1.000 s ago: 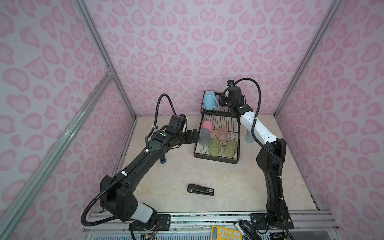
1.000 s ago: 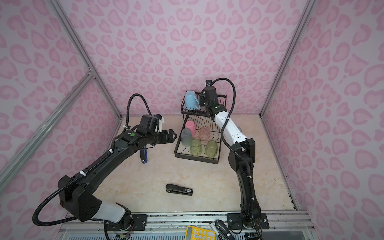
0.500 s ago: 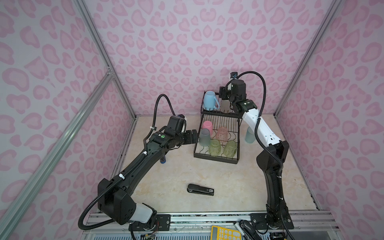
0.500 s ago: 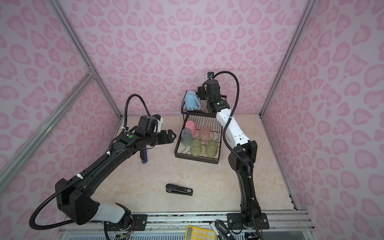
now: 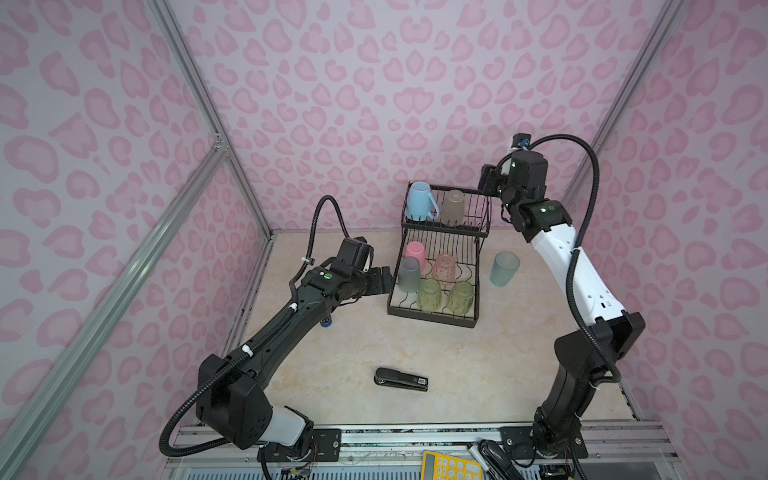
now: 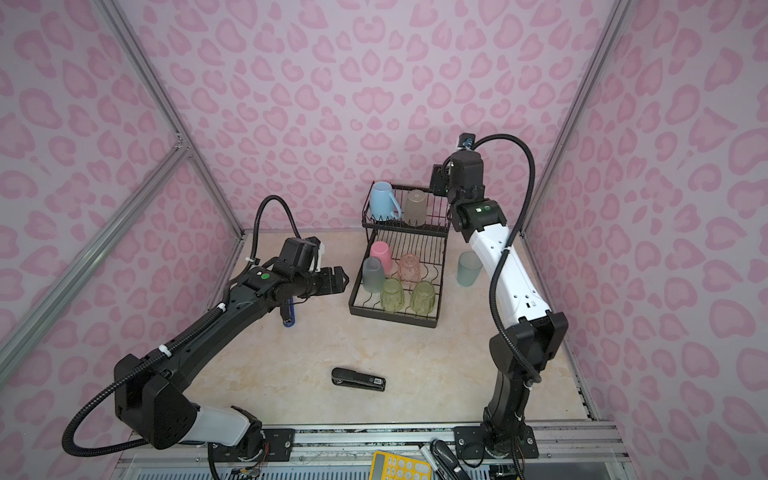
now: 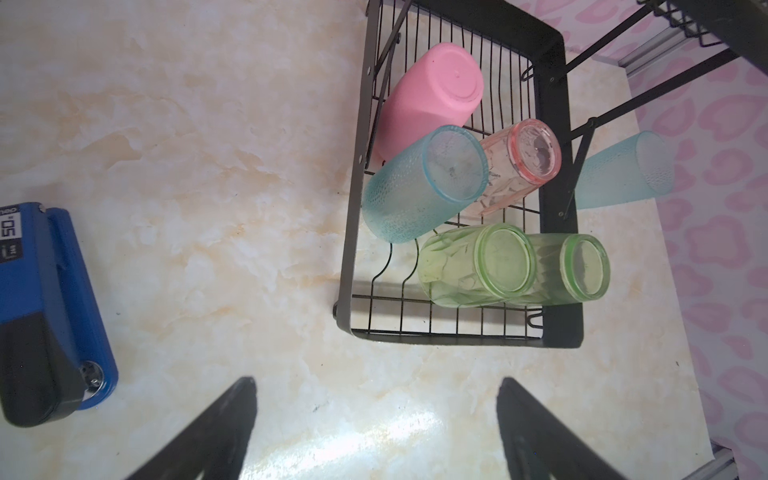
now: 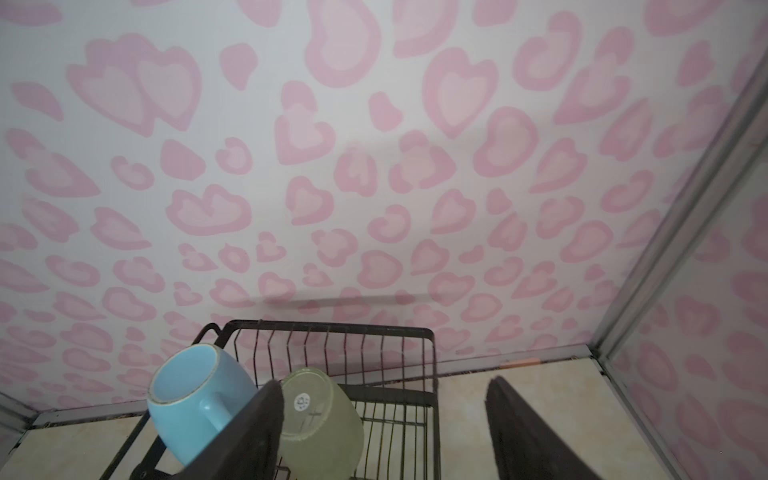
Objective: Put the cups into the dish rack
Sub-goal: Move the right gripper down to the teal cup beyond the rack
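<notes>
**Left hand (image 7: 376, 384) and right hand (image 8: 384, 384) empty; one cup (image 5: 504, 269) outside the rack (image 5: 432, 322)**

Both hands are seen spread apart with nothing between the fingers. The left hand is held low over the table (image 5: 353, 345) at 9 o'clock of the rack. The right hand is raised at 3 o'clock of the upper shelf (image 5: 444, 227), one finger just beside a pale tumbler (image 8: 320, 415) but not around it.

Seven cups are counted in the rack. A mug (image 5: 417, 201) and the pale tumbler sit on the upper shelf, and five more are set bottom-up in the lower tray (image 5: 392, 291). The eighth, a frosted cup, is left standing on the table at 3 o'clock of the rack, apart from it.

That cup is judged to be light, thin plastic. It should be stiff enough for a firm pinch, yet easily tipped by a glancing finger. Because it is tapered, it may slide out of a loose grip. A hold across the wall at about mid-height is advised, by the right hand, which is nearer. Free room is seen on the upper shelf at 3 o'clock of the tumbler.
</notes>
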Controlling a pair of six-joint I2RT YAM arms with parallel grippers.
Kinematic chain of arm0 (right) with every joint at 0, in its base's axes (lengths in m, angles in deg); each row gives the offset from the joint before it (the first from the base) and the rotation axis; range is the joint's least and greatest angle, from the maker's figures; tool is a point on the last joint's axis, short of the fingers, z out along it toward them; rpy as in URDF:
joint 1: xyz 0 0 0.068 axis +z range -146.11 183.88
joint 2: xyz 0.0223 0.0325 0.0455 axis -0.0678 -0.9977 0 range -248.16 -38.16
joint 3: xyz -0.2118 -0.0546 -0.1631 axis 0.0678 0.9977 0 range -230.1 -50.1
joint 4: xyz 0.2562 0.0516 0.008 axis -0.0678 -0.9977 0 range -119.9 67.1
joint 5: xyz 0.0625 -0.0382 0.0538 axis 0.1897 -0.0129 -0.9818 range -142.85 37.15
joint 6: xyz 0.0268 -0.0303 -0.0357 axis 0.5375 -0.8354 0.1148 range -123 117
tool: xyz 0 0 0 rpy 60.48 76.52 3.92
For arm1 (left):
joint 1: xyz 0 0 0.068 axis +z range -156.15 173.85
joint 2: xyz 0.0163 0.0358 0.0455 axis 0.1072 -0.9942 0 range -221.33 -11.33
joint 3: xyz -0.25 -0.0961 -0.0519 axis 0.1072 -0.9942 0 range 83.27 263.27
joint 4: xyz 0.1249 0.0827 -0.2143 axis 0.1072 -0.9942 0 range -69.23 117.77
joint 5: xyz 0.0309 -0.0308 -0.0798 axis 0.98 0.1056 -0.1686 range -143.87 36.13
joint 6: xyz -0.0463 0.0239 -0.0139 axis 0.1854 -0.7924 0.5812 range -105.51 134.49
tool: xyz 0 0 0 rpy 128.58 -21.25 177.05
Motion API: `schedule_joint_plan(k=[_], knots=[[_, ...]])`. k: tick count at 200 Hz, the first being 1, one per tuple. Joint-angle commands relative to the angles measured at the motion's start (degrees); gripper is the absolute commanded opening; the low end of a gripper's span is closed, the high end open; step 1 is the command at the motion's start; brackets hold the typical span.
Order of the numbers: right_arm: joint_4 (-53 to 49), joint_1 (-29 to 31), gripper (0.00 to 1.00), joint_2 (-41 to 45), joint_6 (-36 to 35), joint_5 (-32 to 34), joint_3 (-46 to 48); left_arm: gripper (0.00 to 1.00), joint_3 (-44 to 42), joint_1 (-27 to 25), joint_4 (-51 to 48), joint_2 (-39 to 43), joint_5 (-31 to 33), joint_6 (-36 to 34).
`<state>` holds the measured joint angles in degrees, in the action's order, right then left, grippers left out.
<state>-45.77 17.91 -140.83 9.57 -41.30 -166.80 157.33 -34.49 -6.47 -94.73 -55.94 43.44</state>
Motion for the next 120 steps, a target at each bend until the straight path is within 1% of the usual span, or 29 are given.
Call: schedule_joint_plan(k=[1,25,50,81,120], knots=[[-2.19,-3.66,0.75,4.94,5.57,1.03,6.88,0.92,-0.7,0.04,-1.05,-0.69,0.84,0.23],[-5.05,-9.42,0.73,9.16,9.87,-0.65,14.53,0.92,-1.35,0.04,-0.95,-0.99,0.53,0.24],[-9.77,-13.89,0.71,8.47,12.54,-4.07,18.66,0.91,-2.05,-0.12,-0.57,-0.98,-0.19,0.41],[-13.91,-15.37,0.68,4.2,13.21,-5.68,20.19,0.9,-3.1,-0.53,-0.64,0.3,0.37,0.34],[-17.17,-16.06,0.62,-2.26,14.56,-6.85,19.0,0.9,-5.24,-1.11,-0.59,2.59,2.26,0.32]])
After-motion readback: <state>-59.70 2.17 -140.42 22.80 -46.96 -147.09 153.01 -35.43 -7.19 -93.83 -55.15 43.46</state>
